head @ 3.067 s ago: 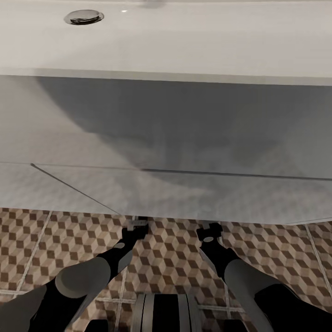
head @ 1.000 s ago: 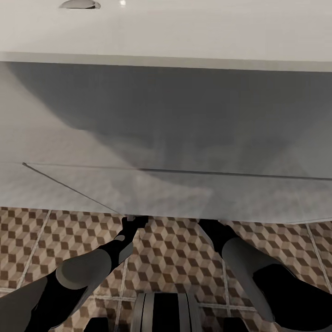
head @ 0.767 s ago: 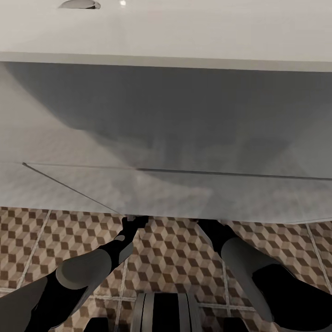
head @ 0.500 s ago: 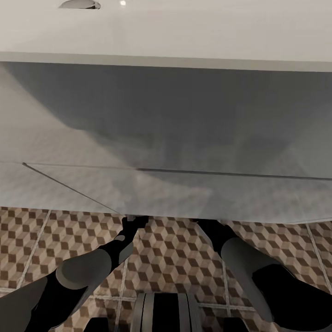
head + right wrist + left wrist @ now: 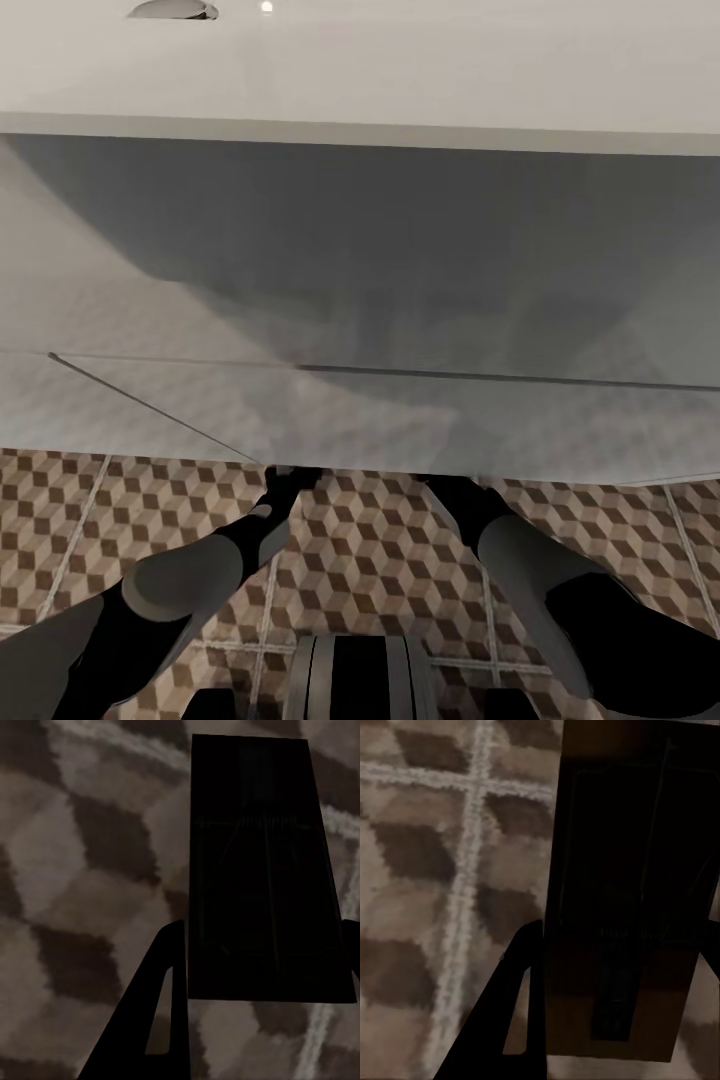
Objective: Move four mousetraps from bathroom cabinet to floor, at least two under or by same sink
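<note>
In the left wrist view a dark-brown mousetrap [image 5: 622, 907] with a thin wire frame spans the gap between the fingers of my left gripper [image 5: 622, 937], just above the bathroom floor [image 5: 427, 870]. A second mousetrap [image 5: 262, 870] sits the same way in my right gripper [image 5: 262, 937], close over the cube-pattern tiles [image 5: 75, 855]. Each gripper is shut on its mousetrap. In the head view both arms reach under the white sink [image 5: 360, 60], whose front [image 5: 360, 300] hides both grippers. The cabinet is out of view.
The sink's chrome drain [image 5: 172, 9] shows at the top left of the head view. A strip of tiled floor [image 5: 60, 520] lies between the sink front and my base [image 5: 355, 680]. My left forearm [image 5: 200, 580] and right forearm [image 5: 530, 560] cross it.
Since 3.1 s ago the view has shifted a little and both grippers have gone forward under the sink's lower edge. Over the last second almost nothing has moved.
</note>
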`<state>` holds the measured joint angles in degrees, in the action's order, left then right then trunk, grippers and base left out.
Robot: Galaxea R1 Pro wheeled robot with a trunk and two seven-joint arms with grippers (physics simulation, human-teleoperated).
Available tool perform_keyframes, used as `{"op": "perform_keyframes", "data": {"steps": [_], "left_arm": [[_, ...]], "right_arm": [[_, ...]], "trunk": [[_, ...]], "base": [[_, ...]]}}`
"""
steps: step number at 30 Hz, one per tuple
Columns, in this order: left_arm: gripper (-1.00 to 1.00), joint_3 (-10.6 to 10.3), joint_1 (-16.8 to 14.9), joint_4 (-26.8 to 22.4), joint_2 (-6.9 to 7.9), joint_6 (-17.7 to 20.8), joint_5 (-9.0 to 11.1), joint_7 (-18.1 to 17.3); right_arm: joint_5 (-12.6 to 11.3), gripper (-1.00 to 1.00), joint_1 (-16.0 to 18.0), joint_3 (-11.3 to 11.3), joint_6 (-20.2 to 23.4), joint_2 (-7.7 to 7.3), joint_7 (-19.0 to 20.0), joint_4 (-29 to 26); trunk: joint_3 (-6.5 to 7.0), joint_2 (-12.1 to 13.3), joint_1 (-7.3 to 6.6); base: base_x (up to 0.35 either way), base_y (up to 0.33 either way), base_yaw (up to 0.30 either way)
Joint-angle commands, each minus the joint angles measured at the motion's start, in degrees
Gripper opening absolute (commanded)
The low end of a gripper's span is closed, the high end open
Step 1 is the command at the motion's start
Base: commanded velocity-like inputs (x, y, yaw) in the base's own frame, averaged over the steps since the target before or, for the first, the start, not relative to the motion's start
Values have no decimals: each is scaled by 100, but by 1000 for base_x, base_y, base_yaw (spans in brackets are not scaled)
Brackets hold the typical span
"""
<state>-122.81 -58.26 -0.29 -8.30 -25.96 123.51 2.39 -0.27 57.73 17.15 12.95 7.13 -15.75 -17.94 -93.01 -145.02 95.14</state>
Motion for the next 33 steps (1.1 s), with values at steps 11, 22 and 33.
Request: {"op": "perform_keyframes", "data": {"steps": [11,22,33], "left_arm": [[-100,-15,-397,-105,-69,-9,30,46],[-100,4,-501,-155,-80,419,33,76],[-100,13,-502,-158,-75,502,33,77]], "right_arm": [[-11,-100,2,51,49,-1,-25,-6],[-8,-100,2,51,64,38,-25,-7],[4,-100,2,51,65,33,-9,-14]], "trunk": [[-3,-1,-1],[-3,-1,-1],[-3,-1,-1]], "base": [[0,0,0],[0,0,0],[0,0,0]]}}
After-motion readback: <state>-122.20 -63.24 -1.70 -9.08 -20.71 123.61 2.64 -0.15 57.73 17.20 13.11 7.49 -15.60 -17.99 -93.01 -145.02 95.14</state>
